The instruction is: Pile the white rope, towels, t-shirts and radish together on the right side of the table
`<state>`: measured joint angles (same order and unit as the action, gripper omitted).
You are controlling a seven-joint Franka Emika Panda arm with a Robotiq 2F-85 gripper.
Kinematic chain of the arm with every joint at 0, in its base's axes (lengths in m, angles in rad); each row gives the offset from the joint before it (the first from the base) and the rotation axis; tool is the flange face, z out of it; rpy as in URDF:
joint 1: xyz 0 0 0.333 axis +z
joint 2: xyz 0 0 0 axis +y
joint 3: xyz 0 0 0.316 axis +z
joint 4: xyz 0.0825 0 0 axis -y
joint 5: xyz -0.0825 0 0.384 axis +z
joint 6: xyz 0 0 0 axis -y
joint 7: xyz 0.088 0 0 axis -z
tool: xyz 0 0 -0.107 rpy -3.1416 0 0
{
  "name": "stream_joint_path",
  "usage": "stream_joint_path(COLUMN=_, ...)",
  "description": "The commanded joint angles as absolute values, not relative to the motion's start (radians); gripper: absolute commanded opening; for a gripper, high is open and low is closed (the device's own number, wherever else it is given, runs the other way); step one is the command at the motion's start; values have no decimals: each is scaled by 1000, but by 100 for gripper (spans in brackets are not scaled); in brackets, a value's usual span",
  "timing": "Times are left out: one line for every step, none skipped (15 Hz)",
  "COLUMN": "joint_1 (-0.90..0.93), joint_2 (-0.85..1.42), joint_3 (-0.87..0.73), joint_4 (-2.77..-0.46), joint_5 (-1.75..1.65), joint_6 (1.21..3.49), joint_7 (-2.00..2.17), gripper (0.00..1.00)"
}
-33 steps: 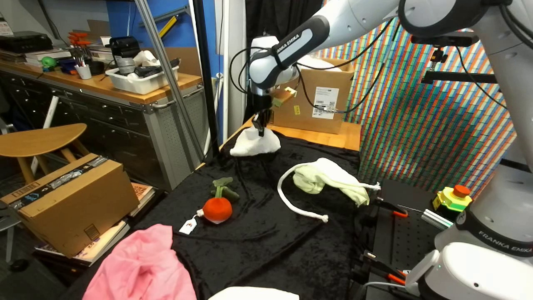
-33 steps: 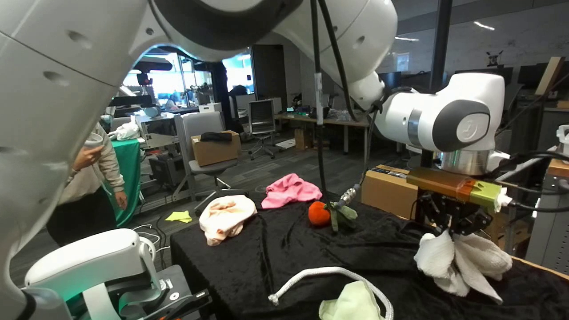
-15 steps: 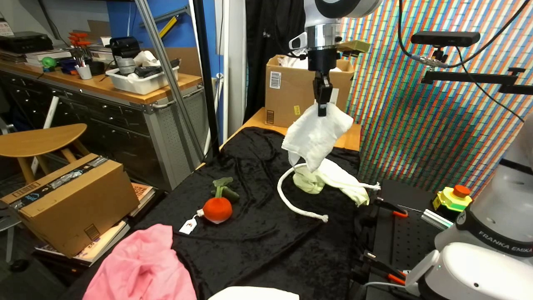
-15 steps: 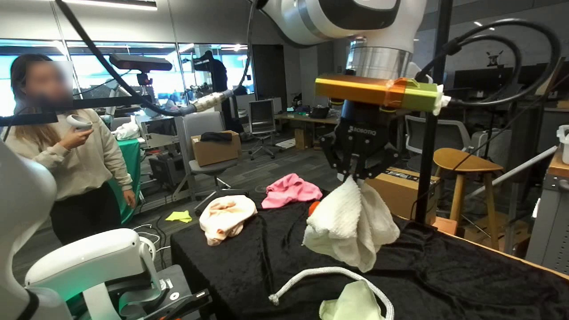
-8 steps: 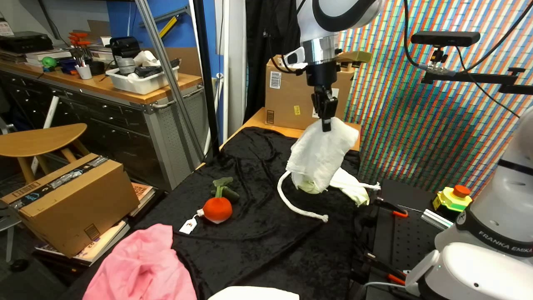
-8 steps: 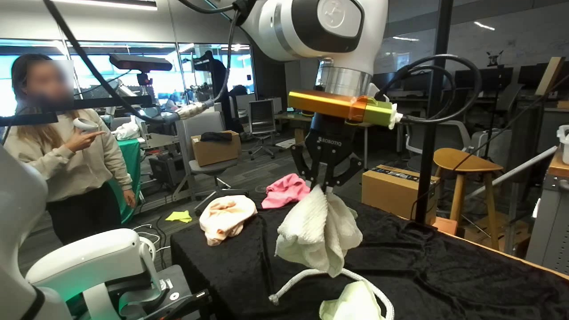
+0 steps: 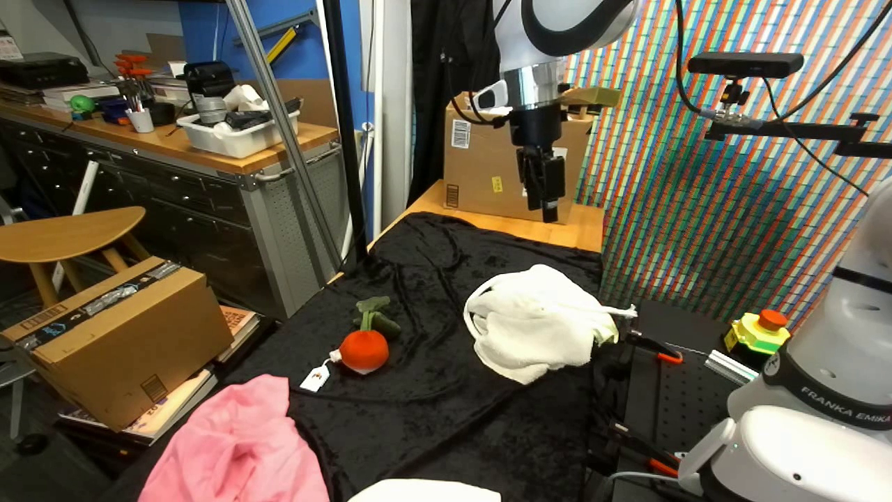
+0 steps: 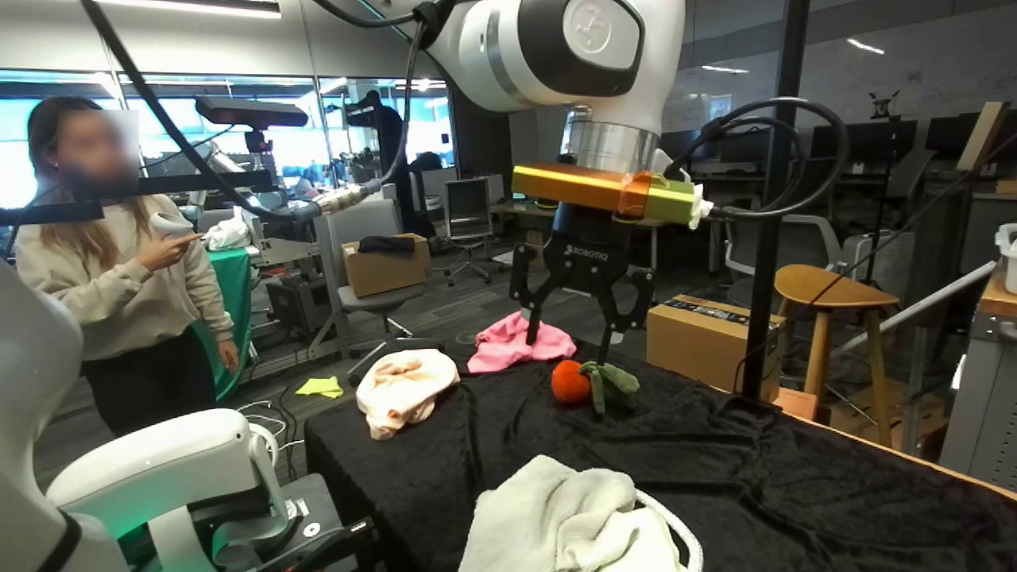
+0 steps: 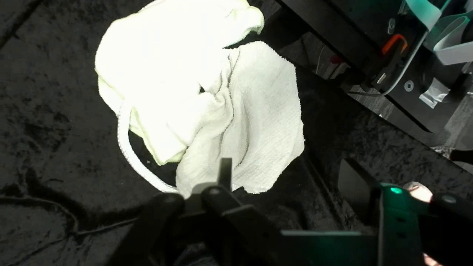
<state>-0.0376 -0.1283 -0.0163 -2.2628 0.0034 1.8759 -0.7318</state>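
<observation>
A white towel (image 7: 533, 341) lies crumpled over the pale green towel (image 7: 608, 332) and part of the white rope (image 8: 679, 531). Around the heap's edge in the wrist view, the rope (image 9: 135, 162) curves out from beneath. My gripper (image 8: 568, 349) hangs above this pile, jaws spread apart, nothing between them. The orange-red radish (image 7: 364, 351) with green leaves sits at mid-table, apart from the heap. Two crumpled cloths, seemingly the t-shirts, rest elsewhere: a pink t-shirt (image 8: 520, 342) and a pale peach t-shirt (image 8: 407, 389), of which only an edge (image 7: 425, 491) shows from the opposite side.
Black velvet cloth (image 7: 432, 418) covers the table. A cardboard box (image 7: 488, 160) stands at the far end. Beside the robot base is a black mounting plate (image 7: 686, 397) with clamps and a red emergency button (image 7: 772, 320). A person (image 8: 119, 278) stands behind the arm's base.
The gripper brought the white towel from the table's far corner over the rope and green towel, then opened. The towel has dropped onto them. The radish and t-shirts stayed put.
</observation>
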Motion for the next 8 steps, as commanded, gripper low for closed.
stream_joint_path(joint_1=-13, joint_2=-115, joint_3=-15, joint_4=-2240, joint_5=-8, joint_6=1907, joint_7=-680, gripper=100)
stream_joint_path(joint_1=-7, joint_2=-108, joint_3=-10, joint_4=-2232, joint_5=-11, joint_6=1912, joint_7=-670, gripper=100)
stream_joint_path(joint_1=3, joint_2=-97, joint_3=-1, joint_4=-2221, joint_5=-15, joint_6=1910, joint_7=-660, gripper=100)
stream_joint_path(joint_1=14, joint_2=-88, joint_3=9, joint_4=-2213, joint_5=-19, joint_6=1915, joint_7=-648, gripper=100)
stream_joint_path(joint_1=26, joint_2=-77, joint_3=19, joint_4=-2203, joint_5=-18, joint_6=1915, joint_7=-640, gripper=100)
stream_joint_path(joint_1=40, joint_2=-65, joint_3=32, joint_4=-2196, joint_5=-21, joint_6=1923, joint_7=-627, gripper=100)
stream_joint_path(joint_1=53, joint_2=-52, joint_3=45, joint_4=-2187, joint_5=-22, joint_6=1923, joint_7=-618, gripper=100)
stream_joint_path(joint_1=69, joint_2=-35, joint_3=62, joint_4=-2181, joint_5=-27, joint_6=1935, joint_7=-598, gripper=100)
